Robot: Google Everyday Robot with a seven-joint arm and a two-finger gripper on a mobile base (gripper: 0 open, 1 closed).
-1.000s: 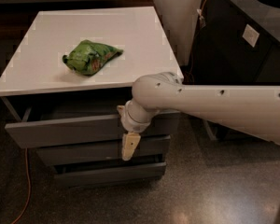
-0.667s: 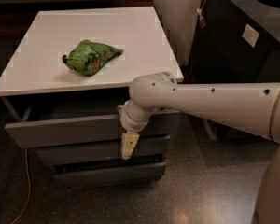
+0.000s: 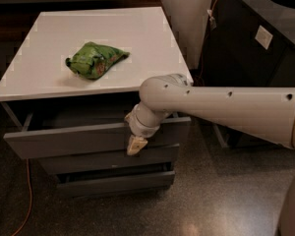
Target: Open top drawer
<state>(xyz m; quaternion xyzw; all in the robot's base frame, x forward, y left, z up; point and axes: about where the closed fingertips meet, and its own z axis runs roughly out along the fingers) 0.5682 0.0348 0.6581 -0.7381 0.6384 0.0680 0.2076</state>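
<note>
The top drawer [image 3: 64, 141] is a wide grey drawer under the white cabinet top [image 3: 137, 43]. It stands partly pulled out, with a dark gap showing behind its flat front panel. My gripper [image 3: 136, 142] is at the drawer's front panel, right of its middle, hanging over the panel's upper edge. My pale arm [image 3: 226, 107] reaches in from the right.
A green crumpled bag [image 3: 95, 59] lies on the cabinet top. Two lower grey drawers [image 3: 88, 165] sit below the top one. A black bin [image 3: 255, 43] stands to the right of the cabinet. An orange cable [image 3: 26, 191] runs down the floor at the left.
My gripper has partly closed against the drawer front. The drawer stays partly open, and the green bag has not moved.
</note>
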